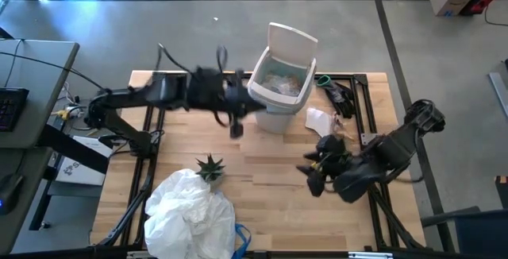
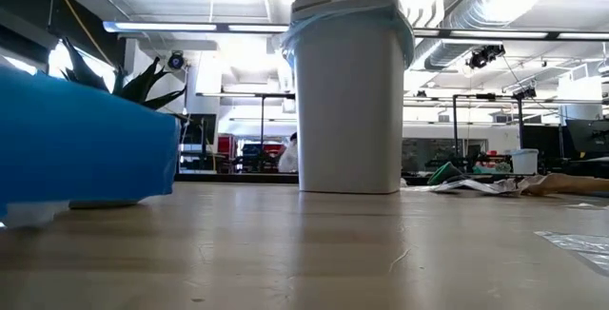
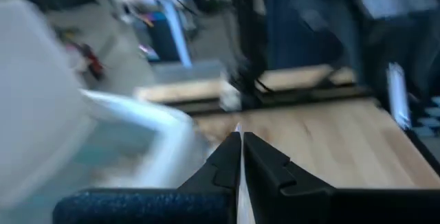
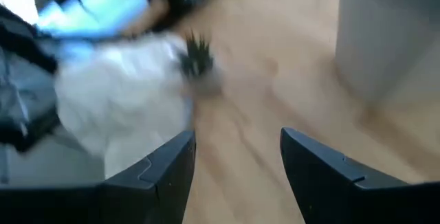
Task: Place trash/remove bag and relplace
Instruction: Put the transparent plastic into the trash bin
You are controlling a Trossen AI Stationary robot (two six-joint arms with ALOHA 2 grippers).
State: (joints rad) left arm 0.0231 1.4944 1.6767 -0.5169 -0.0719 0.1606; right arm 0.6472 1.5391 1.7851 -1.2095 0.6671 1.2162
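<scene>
Left hand: fingers pressed together on a thin pale scrap; hangs over the tabletop just beside the bin's front left corner, arm stretched in from the left.
Right hand: fingers spread apart, nothing between them; over bare wood on the right side of the tabletop, well apart from the bin, pointing toward the plant and the white bag heap.
Bin: white, upright at the back middle of the tabletop, lid flipped up at the rear.
Bag: light-blue liner sits in the bin, its edge folded over the rim.
Trash in bin: crinkled clear and pale scraps lie inside the liner.
Trash on tabletop: a white paper piece just right of the bin; low view shows more scraps flat on the wood to that side.
Plant: small green spiky one, front left, touching the top edge of the white bag heap.
Tabletop: light wood, dark frame.
</scene>
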